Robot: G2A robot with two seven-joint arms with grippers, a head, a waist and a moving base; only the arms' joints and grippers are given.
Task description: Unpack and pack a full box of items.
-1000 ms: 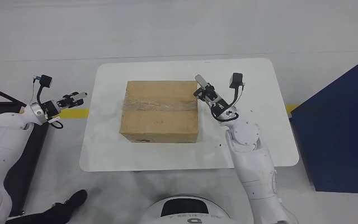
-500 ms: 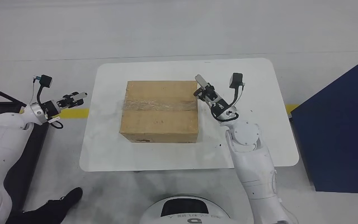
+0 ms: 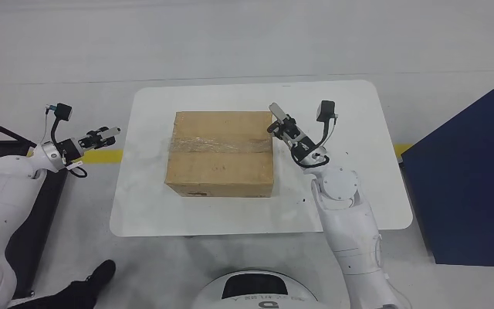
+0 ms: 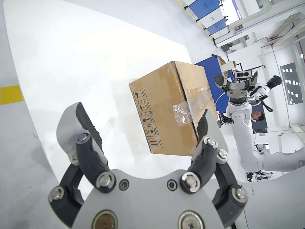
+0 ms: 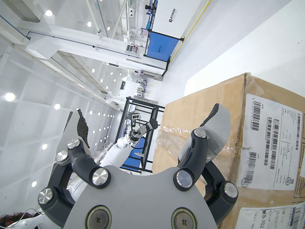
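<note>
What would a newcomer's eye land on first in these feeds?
First, the closed cardboard box, sealed by clear tape across its top, in the middle of the white table. Next, the right gripper, open at the box's far right top corner. The left gripper hangs open beyond the table's left edge, aimed at the box.

no visible change, box (image 3: 221, 153), left end effector (image 3: 109, 136), right end effector (image 3: 273, 118) placed as before

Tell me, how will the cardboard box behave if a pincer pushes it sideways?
Broad and low, the cardboard box probably slides on the smooth table rather than tipping. The tape seals its top, so it likely stays stiff.
</note>
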